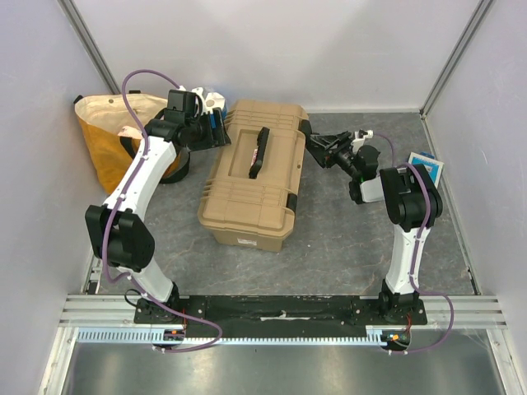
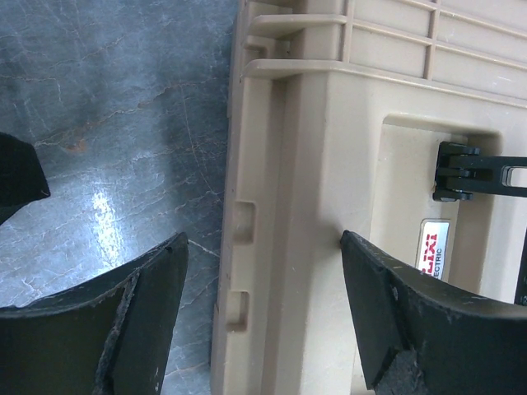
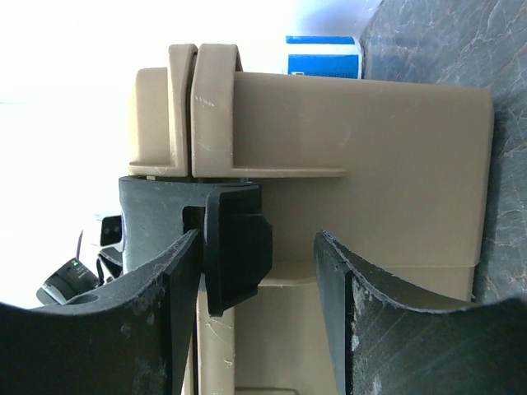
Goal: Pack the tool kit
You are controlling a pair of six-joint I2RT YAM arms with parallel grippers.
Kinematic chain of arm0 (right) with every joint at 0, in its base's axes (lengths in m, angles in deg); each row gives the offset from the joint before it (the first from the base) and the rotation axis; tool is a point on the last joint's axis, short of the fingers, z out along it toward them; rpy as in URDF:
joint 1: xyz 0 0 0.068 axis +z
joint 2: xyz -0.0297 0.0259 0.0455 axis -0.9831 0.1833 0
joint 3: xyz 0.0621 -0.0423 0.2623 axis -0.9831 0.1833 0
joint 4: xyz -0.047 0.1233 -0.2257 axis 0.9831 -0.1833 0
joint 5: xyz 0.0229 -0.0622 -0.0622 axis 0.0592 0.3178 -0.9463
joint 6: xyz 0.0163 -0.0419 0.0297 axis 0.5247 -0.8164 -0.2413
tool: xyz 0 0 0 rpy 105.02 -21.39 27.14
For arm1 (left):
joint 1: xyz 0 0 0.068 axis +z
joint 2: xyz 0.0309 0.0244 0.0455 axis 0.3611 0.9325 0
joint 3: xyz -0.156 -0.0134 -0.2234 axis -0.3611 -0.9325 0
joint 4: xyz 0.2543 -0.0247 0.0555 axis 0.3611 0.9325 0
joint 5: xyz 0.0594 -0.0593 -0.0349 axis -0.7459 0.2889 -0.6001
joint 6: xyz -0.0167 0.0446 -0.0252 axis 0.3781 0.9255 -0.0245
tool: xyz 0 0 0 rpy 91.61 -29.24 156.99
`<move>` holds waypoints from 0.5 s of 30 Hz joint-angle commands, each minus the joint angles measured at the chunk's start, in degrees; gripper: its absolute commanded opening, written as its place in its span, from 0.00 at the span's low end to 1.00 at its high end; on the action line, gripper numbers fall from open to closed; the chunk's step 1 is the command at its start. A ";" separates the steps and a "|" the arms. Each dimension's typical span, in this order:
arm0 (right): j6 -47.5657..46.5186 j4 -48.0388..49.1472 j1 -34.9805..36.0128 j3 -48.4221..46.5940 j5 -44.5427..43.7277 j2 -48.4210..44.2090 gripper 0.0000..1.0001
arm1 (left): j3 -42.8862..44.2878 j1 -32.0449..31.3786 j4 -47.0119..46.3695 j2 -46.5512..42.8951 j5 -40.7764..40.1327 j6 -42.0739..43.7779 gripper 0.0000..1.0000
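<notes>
The tool kit's tan ribbed toolbox (image 1: 255,177) lies closed on the grey table, its black handle (image 1: 260,152) flat on the lid. My left gripper (image 1: 216,132) is at the box's far left corner. In the left wrist view it (image 2: 263,247) stands open, straddling the box's (image 2: 329,164) side edge, one finger (image 2: 148,313) over the table and the other over the lid. My right gripper (image 1: 317,151) is at the box's right side. It (image 3: 257,239) is open around the black latch (image 3: 235,247); the left finger (image 3: 177,271) touches the latch and a gap remains on the other side.
A yellow cloth bag (image 1: 107,136) stands at the far left against the wall. A flat blue-white packet (image 1: 426,167) lies at the right wall behind my right arm. White walls enclose the table on three sides.
</notes>
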 commanded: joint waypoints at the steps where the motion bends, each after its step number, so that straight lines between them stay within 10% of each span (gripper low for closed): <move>1: -3.89 -2.69 0.85 -2.50 0.23 -2.27 0.63 | 2.22 0.25 1.98 1.14 1.04 -0.55 0.80; 15: -29.90 -42.58 3.92 -13.56 -5.73 -7.73 0.66 | 2.22 0.16 1.90 1.57 1.40 -0.20 0.80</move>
